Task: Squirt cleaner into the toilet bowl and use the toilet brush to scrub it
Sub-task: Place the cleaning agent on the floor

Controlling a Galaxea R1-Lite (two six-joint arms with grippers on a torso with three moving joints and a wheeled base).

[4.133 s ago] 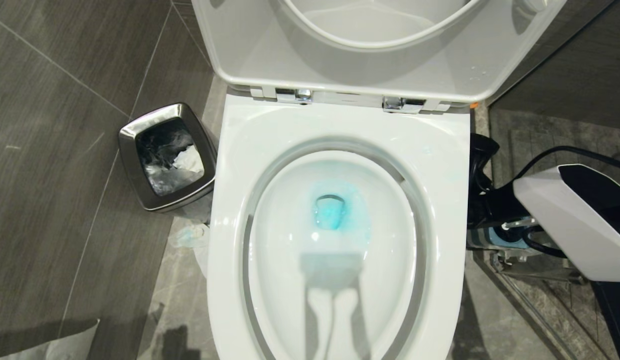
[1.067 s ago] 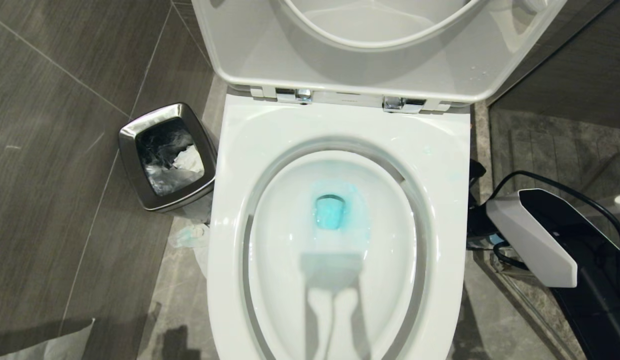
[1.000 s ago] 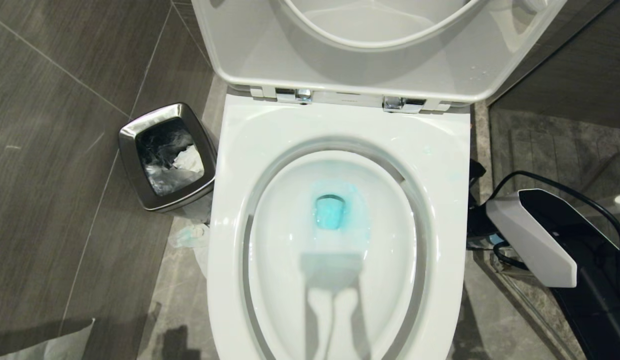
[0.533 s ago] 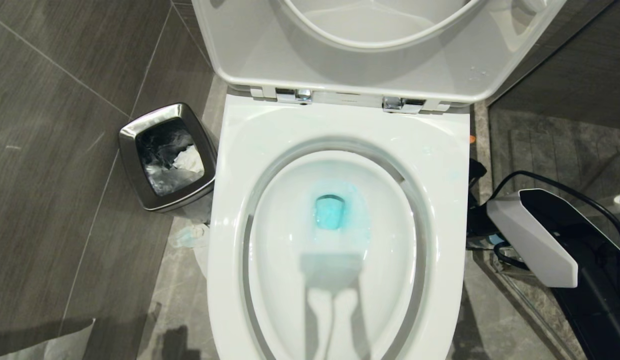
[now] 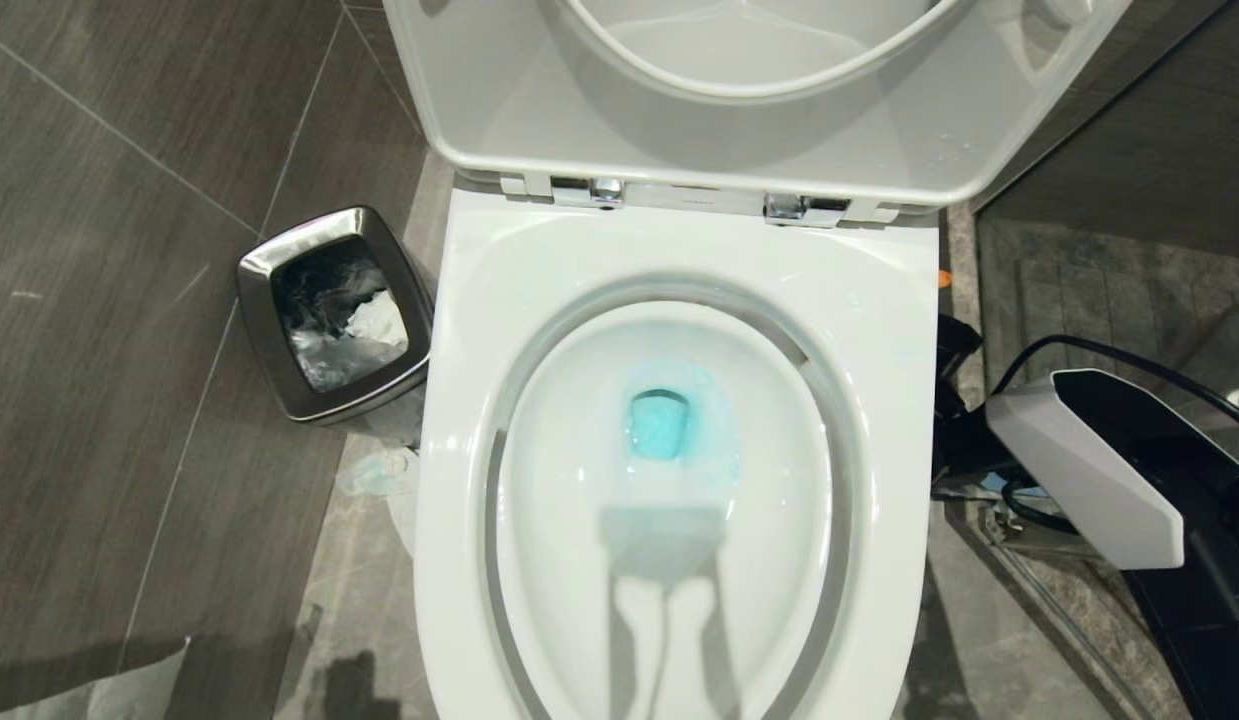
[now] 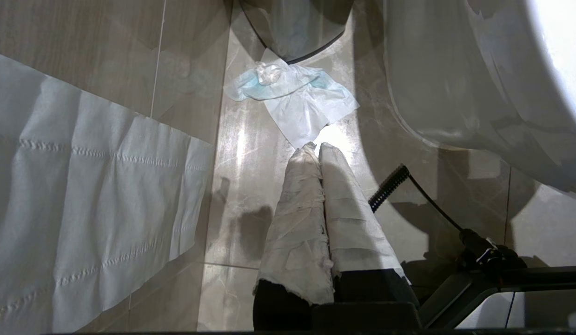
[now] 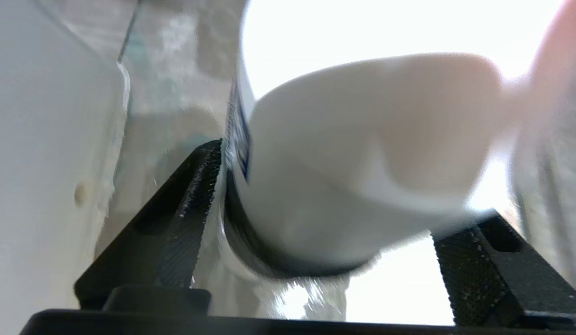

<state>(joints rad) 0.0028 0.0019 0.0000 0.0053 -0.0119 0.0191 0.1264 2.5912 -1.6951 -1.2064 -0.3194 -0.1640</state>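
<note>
Paper sheet [image 5: 109, 690]: hangs in front of the brown wall tiles, nearest to the robot, on its left side.
Left gripper [image 6: 318, 146]: hangs low over the floor beside the outer wall of the bowl. Its two fingers [image 6: 297, 223], wrapped in white paper, are pressed together and nothing is between them.
Crumpled tissue [image 6: 292, 93]: white with a blue stain, on the floor just beyond the left fingertips, at the foot of the waste bin.
Toilet bowl [image 5: 679, 250]: white, fills the middle of the head view, with the rim uncovered.
Cleaner [image 5: 662, 425]: turquoise-blue, colours the water in the drain at the bottom of the bowl.
Right arm [image 5: 1079, 470]: reaches down to the floor on the right of the bowl.
Right gripper [image 7: 346, 186]: the black jaws stand wide apart, with a white rounded object [image 7: 362, 139] between them. It is blurred, and I cannot tell if the jaws touch it or what it is.
Toilet brush holder [image 5: 991, 482]: only a small blue corner shows under the right arm.
Waste bin [image 5: 264, 290]: square steel, left of the bowl, with a black bag and white paper inside.
Seat and lid [image 5: 499, 100]: raised upright, farthest away.
</note>
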